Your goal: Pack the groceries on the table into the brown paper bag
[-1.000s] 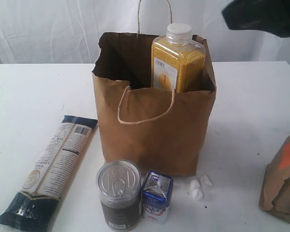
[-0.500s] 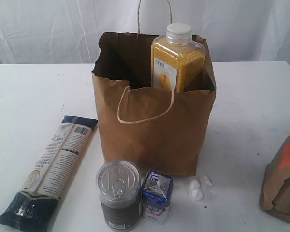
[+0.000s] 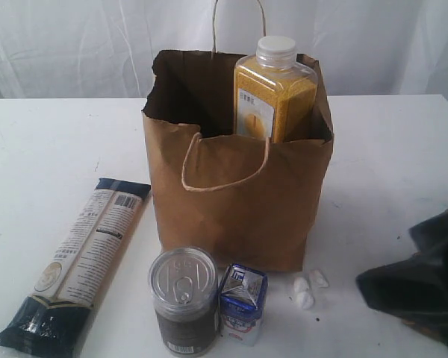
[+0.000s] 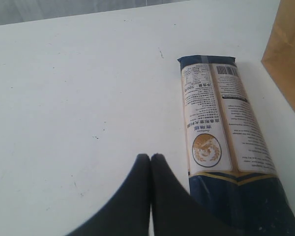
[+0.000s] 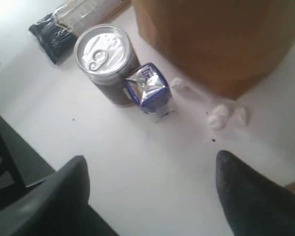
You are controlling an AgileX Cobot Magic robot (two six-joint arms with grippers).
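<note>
The brown paper bag (image 3: 239, 201) stands open mid-table with the yellow-grain bottle (image 3: 273, 89) upright inside it. In front of it stand the silver-topped can (image 3: 183, 298) and the blue-white carton (image 3: 243, 303), touching. The navy-cream packet (image 3: 78, 257) lies flat to the left. My right gripper (image 5: 152, 160) hovers open over bare table, near the can (image 5: 104, 61) and carton (image 5: 147, 87); its dark body (image 3: 422, 287) covers the brown pouch. My left gripper (image 4: 150, 156) is shut and empty beside the packet (image 4: 221, 142). The gold-lidded jar is not in view.
Small white crumpled bits (image 3: 306, 289) lie on the table (image 3: 45, 149) by the bag's front right corner, also seen as white bits (image 5: 226, 115) in the right wrist view. A white curtain hangs behind.
The right arm left the upper right corner a second ago and now sits low at the right, hiding the brown pouch that showed there before. The groceries have not moved.
</note>
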